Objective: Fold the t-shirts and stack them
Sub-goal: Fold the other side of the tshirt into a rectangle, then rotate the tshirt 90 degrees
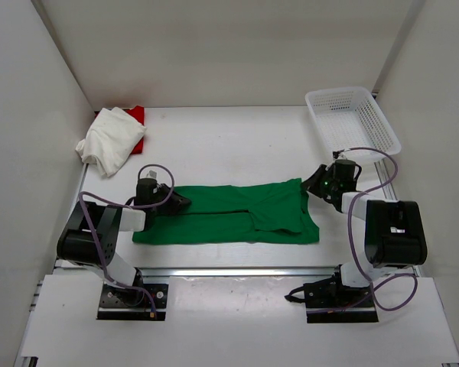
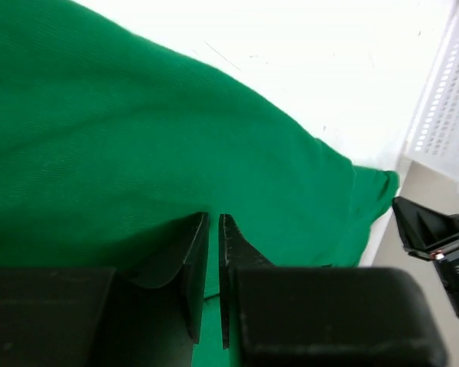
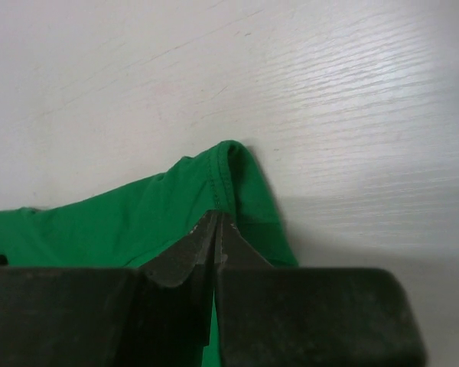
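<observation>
A green t-shirt (image 1: 229, 214) lies folded into a long band across the table's near middle. My left gripper (image 1: 182, 201) sits at its left end. In the left wrist view its jaws (image 2: 213, 222) stand only a sliver apart, with green cloth (image 2: 138, 153) between them. My right gripper (image 1: 312, 186) is at the band's upper right corner. Seen from the right wrist, that gripper (image 3: 216, 218) is shut, its tips meeting on the stitched hem of the green cloth (image 3: 138, 222). At the back left, a white t-shirt (image 1: 111, 139) lies bunched on top of a red t-shirt (image 1: 136, 115).
A white mesh basket (image 1: 344, 90) stands at the back right, just beyond the right arm, and shows in the left wrist view (image 2: 447, 107). White walls close in the table on three sides. Both arm bases are bolted at the near edge.
</observation>
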